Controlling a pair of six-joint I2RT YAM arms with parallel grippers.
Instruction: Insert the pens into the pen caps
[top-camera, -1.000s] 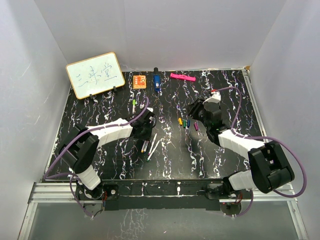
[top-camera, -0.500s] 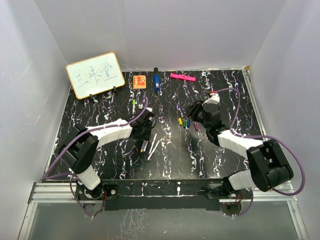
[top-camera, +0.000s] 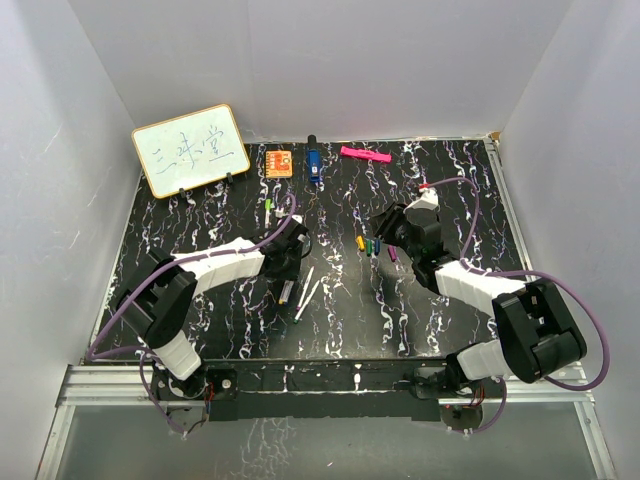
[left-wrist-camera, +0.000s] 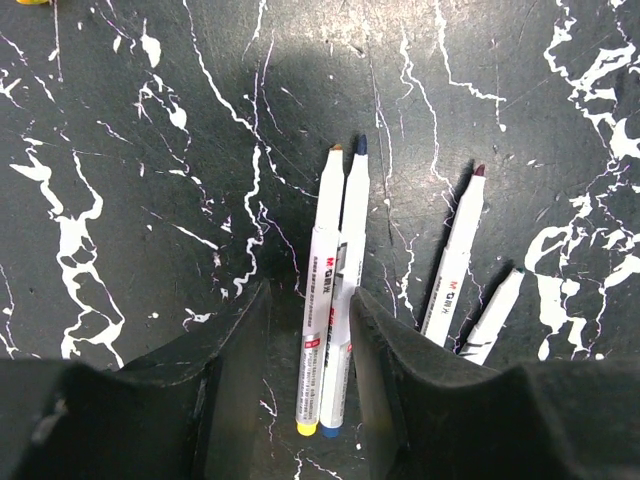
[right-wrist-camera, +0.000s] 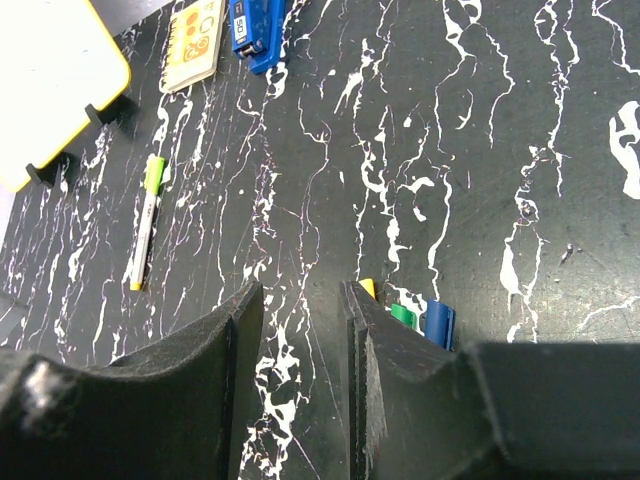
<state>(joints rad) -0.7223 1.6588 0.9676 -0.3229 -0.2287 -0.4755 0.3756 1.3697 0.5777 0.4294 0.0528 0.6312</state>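
White pens (left-wrist-camera: 336, 262), two touching side by side, lie inside my parted left gripper (left-wrist-camera: 310, 298); closing could pinch both. Right of them, farther back, the caps (right-wrist-camera: 405, 315) sit just outside my right gripper (right-wrist-camera: 300, 292), parted and empty, where they are easily knocked.

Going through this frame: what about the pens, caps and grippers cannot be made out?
Left wrist: the rightmost pen has its rear end hidden behind a finger of the left gripper; whether its fingers touch the two pens between them is unclear.
Right wrist: the right gripper covers part of the yellow cap, green cap and blue cap; the purple cap is hidden behind the gripper.
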